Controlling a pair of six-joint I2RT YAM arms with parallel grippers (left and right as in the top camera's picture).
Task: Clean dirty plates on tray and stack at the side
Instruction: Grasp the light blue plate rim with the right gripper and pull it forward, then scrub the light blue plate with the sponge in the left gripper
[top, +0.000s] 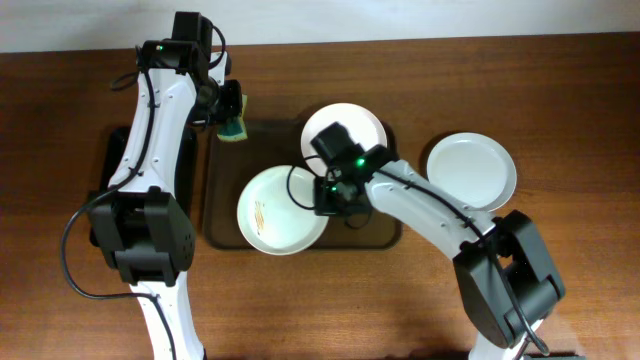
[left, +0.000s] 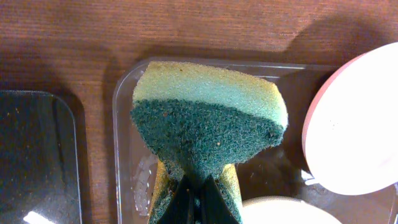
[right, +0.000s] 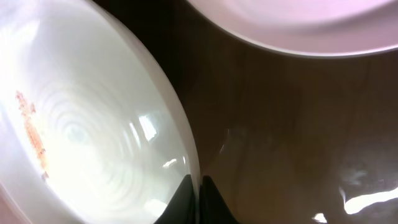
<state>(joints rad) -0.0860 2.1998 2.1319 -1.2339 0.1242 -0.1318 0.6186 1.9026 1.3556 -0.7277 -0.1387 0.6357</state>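
Note:
A dark brown tray (top: 225, 225) holds two plates. The front plate (top: 275, 215) has orange-brown smears and also shows in the right wrist view (right: 93, 124). The back plate (top: 352, 122) is white and also shows in the right wrist view (right: 298, 25). A third plate (top: 470, 170) lies on the table to the right of the tray. My right gripper (right: 199, 193) is shut on the smeared plate's right rim. My left gripper (left: 196, 205) is shut on a green and yellow sponge (left: 205, 124) above the tray's back left corner (left: 124, 87); the sponge also shows from overhead (top: 236, 128).
A smaller black tray (left: 37, 155) lies left of the brown tray, partly under my left arm in the overhead view (top: 105, 160). Bare wooden table (top: 560, 90) surrounds the tray.

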